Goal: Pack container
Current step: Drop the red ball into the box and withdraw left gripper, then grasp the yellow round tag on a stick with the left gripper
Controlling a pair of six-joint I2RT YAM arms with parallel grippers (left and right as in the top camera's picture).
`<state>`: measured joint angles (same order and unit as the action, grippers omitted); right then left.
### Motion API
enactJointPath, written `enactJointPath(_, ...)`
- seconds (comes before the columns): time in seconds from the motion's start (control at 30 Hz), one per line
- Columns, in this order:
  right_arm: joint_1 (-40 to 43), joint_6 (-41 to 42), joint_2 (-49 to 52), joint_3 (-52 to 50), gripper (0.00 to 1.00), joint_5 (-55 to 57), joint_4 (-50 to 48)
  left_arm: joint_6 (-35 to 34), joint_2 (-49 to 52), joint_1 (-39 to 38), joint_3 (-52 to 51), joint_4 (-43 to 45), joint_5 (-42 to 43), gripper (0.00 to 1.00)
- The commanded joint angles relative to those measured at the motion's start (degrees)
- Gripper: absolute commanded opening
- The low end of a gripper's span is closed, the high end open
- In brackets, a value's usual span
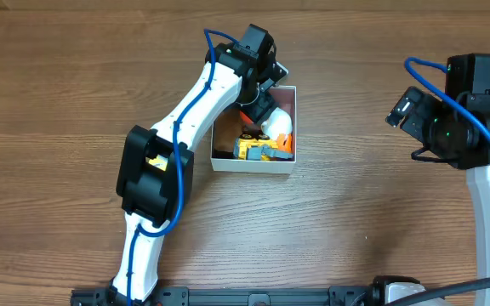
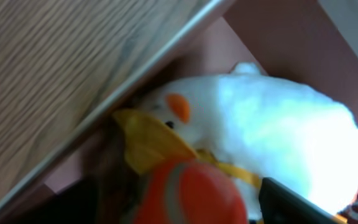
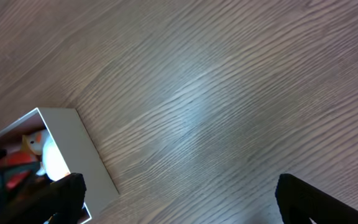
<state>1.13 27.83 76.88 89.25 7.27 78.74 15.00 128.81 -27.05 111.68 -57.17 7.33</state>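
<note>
- The square, shallow, white-walled container (image 1: 253, 167) with a dusty pink inside sits near the middle of the brown wood-grain table (image 1: 356, 238). The left arm reaches into its far side.
- The left gripper (image 1: 260, 105) is down inside the container. An orange-red rounded toy with a grey stripe (image 2: 188, 196) lies between its dark fingers (image 2: 294, 199). I cannot tell whether the jaws clamp it or merely straddle it.
- The right gripper (image 3: 179, 186) hangs well apart from the container, spread wide, with nothing between its fingers.
- Risk: the left fingers sit close against a soft white plush bird with an orange beak (image 2: 272, 124). I judge that lifting out could snag the plush and drag it over the thin wall.
- Risk: the box looks light and is crowded, with a yellow and grey block toy (image 1: 258, 150) along its near wall. A sideways pull could shift or tip it.
- The overhead view alone shows the whole container and both arms, but the wrist hides the fingertips.
- The left wrist view best shows the bird's face and the toy between the fingers.
- The right wrist view shows only one corner of the container.
</note>
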Motion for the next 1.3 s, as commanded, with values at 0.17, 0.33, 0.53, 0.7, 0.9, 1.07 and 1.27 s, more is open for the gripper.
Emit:
enactJointPath(0.17,0.2,-0.2,-0.3,0.8,1.00,0.0,1.3,-3.1,-4.2,0.8,20.5,-16.0,-0.6,1.00)
enactJointPath(0.33,0.2,-0.2,-0.3,0.8,1.00,0.0,1.0,-4.0,-8.4,3.4,29.2,-33.0,-6.4,1.00)
enactJointPath(0.53,0.2,-0.2,-0.3,0.8,1.00,0.0,0.4,-15.5,-10.3,15.6,23.5,-39.6,2.7,0.95)
enactJointPath(0.7,0.2,-0.2,-0.3,0.8,1.00,-0.4,0.5,-16.8,-23.4,19.2,8.2,-39.6,-1.6,0.96)
enactJointPath(0.9,0.2,-0.2,-0.3,0.8,1.00,-2.2,0.2,-19.5,-37.4,19.2,-22.6,-32.2,-5.8,1.00)
enactJointPath(1.07,0.2,-0.2,-0.3,0.8,1.00,-2.2,0.2,-20.4,-37.6,19.3,-44.7,-16.2,-5.8,0.96)
enactJointPath(1.27,0.2,-0.2,-0.3,0.8,1.00,-2.2,-0.4,-25.3,-37.5,19.8,-54.5,-1.4,-11.8,0.70)
